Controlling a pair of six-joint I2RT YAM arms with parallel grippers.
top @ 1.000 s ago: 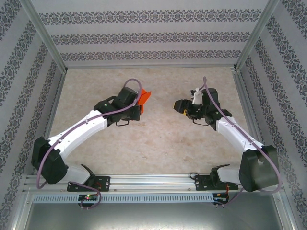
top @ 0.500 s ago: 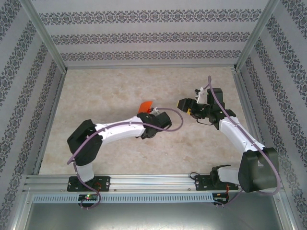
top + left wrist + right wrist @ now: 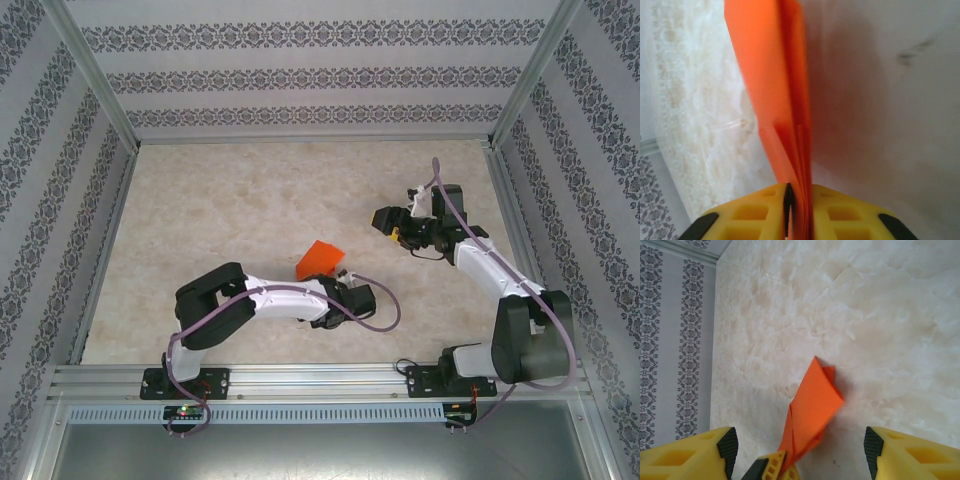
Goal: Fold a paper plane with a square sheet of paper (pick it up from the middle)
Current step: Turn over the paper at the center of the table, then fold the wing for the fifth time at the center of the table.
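The far half of the table point(image 3: 230, 200) lies open, but the left arm point(image 3: 285, 295) and its paper plane point(image 3: 320, 260) block the near middle.

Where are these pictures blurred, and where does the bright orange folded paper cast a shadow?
Left wrist view: the bright orange folded paper is soft, too near the lens, and throws a shadow to its right on the pale marbled table. Right wrist view: the table is sharp, the paper's right edge slightly smeared. Top external view: even light; the aluminium frame posts lean outward.
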